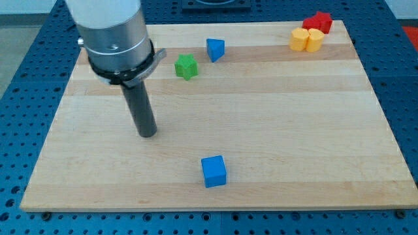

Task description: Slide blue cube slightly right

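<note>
We have one view: from above the table's (261,117) near edge, tilted down, showing the whole top.

The board (274,117) was pale, smooth, matt wood with visible grain. Right of my tip (147,134), a matt dark rod end, the blue cube (213,171) looked smooth and plastic-like.

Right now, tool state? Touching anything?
No gripper: my tip rests on bare board, touching nothing, up and to the view's left of the blue cube.
</note>
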